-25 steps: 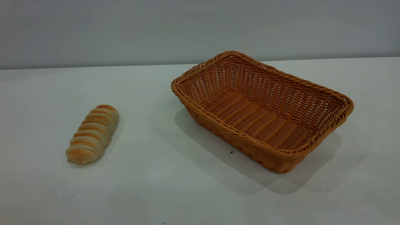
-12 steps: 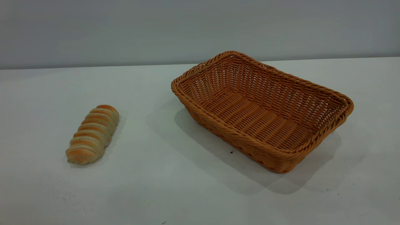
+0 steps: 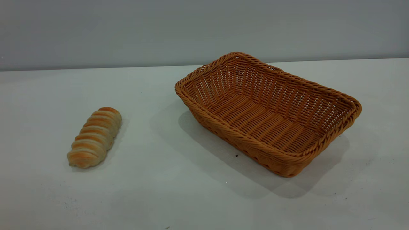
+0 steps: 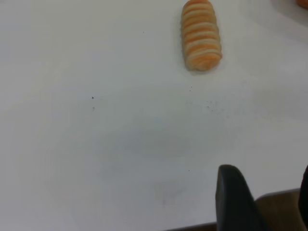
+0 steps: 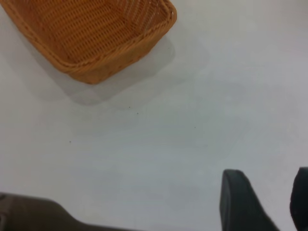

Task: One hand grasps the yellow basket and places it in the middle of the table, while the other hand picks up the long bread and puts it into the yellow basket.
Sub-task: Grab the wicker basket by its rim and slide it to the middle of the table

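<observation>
Nothing has shifted on the table since the earlier frames: basket and bread lie exactly as before. Neither arm enters the exterior view. Each wrist view shows its own gripper high over the near table edge, the left gripper well short of the long bread, the right gripper well short of the yellow basket. Both have their fingers parted, holding nothing.

Seen from the exterior camera, the bread lies at about 9 o'clock from the table's middle, its length running toward 1 o'clock. The basket sits at about 3 o'clock, turned askew, its nearest corner pointing toward 5 o'clock. Bare tabletop separates the two and runs along the front.
</observation>
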Controlling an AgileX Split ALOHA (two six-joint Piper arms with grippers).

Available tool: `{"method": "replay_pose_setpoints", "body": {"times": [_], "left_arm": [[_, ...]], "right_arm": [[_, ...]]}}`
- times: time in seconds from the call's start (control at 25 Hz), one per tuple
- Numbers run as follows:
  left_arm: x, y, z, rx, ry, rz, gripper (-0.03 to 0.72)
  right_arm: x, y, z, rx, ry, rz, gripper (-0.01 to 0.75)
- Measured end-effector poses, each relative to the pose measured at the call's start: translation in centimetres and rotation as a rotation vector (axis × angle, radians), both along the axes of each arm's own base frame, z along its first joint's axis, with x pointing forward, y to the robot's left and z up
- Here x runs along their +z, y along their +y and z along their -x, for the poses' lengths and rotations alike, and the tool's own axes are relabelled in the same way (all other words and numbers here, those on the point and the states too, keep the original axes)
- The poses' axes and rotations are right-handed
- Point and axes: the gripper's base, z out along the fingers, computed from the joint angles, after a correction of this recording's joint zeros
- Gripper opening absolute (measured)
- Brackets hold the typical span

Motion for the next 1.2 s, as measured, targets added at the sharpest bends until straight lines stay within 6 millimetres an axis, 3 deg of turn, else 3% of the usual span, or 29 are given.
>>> {"method": "replay_pose_setpoints", "body": {"times": [0.4, 0.56, 0.68, 0.84, 1.0, 1.2], "left_arm": [[0.1, 0.0, 0.0, 0.026, -0.006, 0.026, 0.382], [2.2, -0.2, -1.1, 0.028, -0.158, 0.082, 0.369], [4.0, -0.8, -3.4, -0.031, -0.248, 0.133, 0.368], [5.3, -1.4, -7.5, -0.087, -0.288, 0.189, 0.368], [5.9, -1.8, -11.9, -0.156, -0.232, 0.162, 0.368], [6.6, -1.9, -17.8, -0.243, -0.122, 0.07, 0.368]], "right_arm": [[0.0, 0.0, 0.0, -0.007, -0.002, -0.01, 0.243], [1.6, 0.1, -1.0, -0.042, -0.128, -0.078, 0.243], [2.8, 0.2, -2.9, -0.054, -0.219, -0.127, 0.247], [3.2, 0.1, -7.1, -0.077, -0.197, -0.154, 0.301], [1.9, 0.1, -11.8, -0.112, -0.102, -0.185, 0.373], [-1.4, 0.1, -16.6, -0.167, 0.058, -0.224, 0.422]]}}
